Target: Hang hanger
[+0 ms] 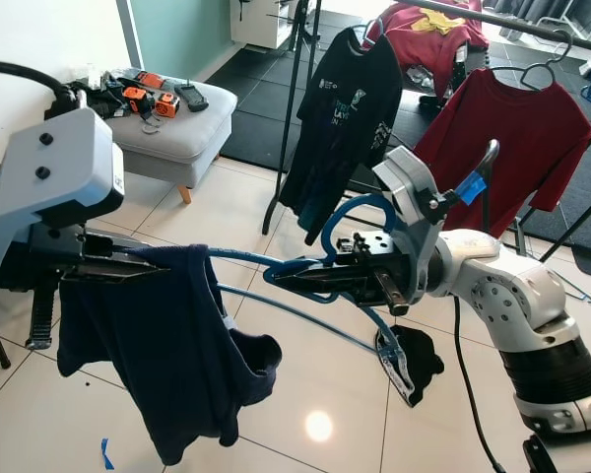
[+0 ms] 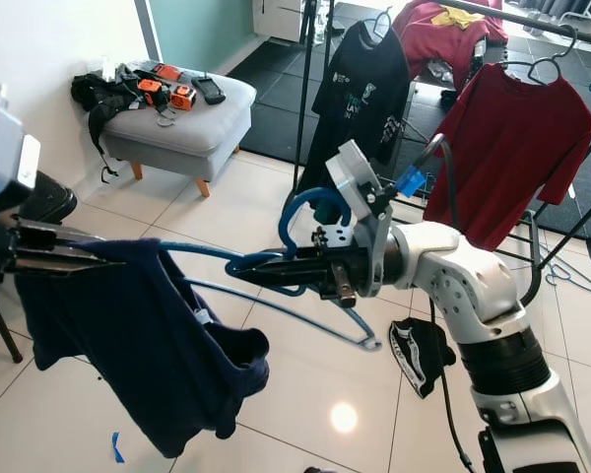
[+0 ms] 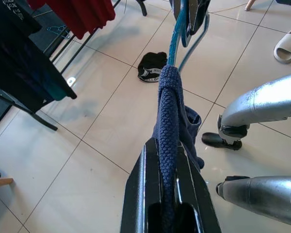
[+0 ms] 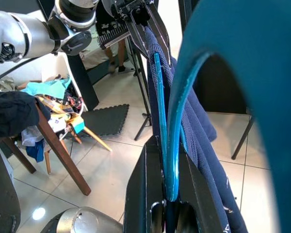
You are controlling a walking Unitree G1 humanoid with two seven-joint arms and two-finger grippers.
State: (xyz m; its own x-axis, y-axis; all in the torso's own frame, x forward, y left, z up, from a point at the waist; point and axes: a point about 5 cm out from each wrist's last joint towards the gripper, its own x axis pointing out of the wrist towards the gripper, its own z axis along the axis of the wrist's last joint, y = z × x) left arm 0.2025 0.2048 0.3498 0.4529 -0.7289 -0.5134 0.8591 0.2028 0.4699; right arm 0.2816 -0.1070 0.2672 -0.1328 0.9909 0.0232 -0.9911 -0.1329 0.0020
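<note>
A blue hanger (image 1: pixel 276 266) is held level between my two arms above the tiled floor. A navy knit garment (image 1: pixel 167 355) is draped over its left end and hangs down. My left gripper (image 1: pixel 148 272) is shut on the garment's shoulder where it sits on the hanger; the left wrist view shows the knit (image 3: pixel 169 121) pinched between the fingers (image 3: pixel 140 194). My right gripper (image 1: pixel 284 276) is shut on the hanger near its hook (image 1: pixel 347 212), and the blue rods (image 4: pixel 169 145) run between its fingers. The clothes rack bar (image 1: pixel 502 18) stands behind, at the upper right.
On the rack hang a black T-shirt (image 1: pixel 350 108) and a red T-shirt (image 1: pixel 517 138). A black garment (image 1: pixel 422 360) lies on the floor under the right arm. A grey ottoman (image 1: pixel 172 138) with tools stands at the back left.
</note>
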